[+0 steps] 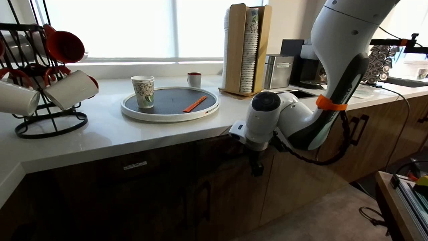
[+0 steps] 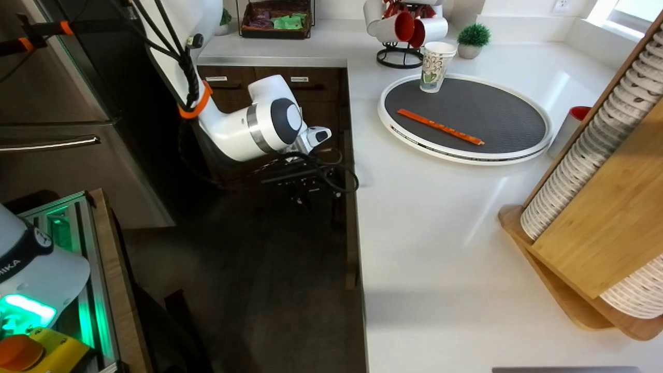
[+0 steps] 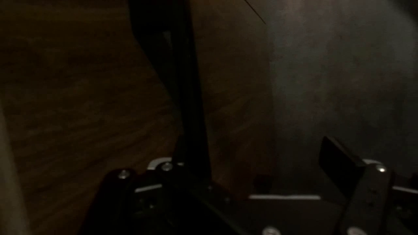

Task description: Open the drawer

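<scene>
Black two-fingered gripper (image 3: 254,150) stood spread wide; black bar handle (image 3: 192,98) of dark brown wood-grain drawer (image 3: 81,98) ran near-to-far, just beside its left finger (image 3: 168,174) in wrist view.

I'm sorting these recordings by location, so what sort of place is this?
Probably a kitchenette or break room, judging by the hanging mugs, the stacked paper cups and what looks like a coffee machine.

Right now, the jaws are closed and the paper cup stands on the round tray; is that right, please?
Not quite: the jaws are open, standing wide apart in the wrist view. The paper cup does stand on the round tray.
</scene>
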Controlling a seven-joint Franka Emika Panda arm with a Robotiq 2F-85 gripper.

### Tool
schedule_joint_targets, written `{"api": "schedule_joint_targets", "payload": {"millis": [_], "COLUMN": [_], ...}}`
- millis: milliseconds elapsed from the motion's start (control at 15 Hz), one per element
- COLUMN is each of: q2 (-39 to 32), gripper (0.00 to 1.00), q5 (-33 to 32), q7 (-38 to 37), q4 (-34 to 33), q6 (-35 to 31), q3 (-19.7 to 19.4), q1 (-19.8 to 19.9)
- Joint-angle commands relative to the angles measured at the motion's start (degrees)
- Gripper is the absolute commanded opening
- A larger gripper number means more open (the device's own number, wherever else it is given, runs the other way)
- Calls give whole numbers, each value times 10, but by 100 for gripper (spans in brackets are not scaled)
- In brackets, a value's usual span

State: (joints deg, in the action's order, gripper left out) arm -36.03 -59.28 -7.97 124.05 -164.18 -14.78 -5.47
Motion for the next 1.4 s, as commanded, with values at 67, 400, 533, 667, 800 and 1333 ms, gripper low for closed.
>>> {"api": "schedule_joint_targets", "payload": {"millis": [67, 400, 533, 667, 800, 1333], "q2": [10, 24, 29, 34, 37, 70], "gripper": [100, 100, 100, 100, 100, 100], "q5": [36, 42, 33, 23, -9, -246], "q7": [42, 58, 44, 26, -8, -279], "q4": [52, 81, 88, 94, 97, 113], "q6": [13, 26, 33, 39, 45, 90], "q3": [58, 82, 83, 81, 69, 45], "q1": [5, 6, -4, -14, -36, -177]}}
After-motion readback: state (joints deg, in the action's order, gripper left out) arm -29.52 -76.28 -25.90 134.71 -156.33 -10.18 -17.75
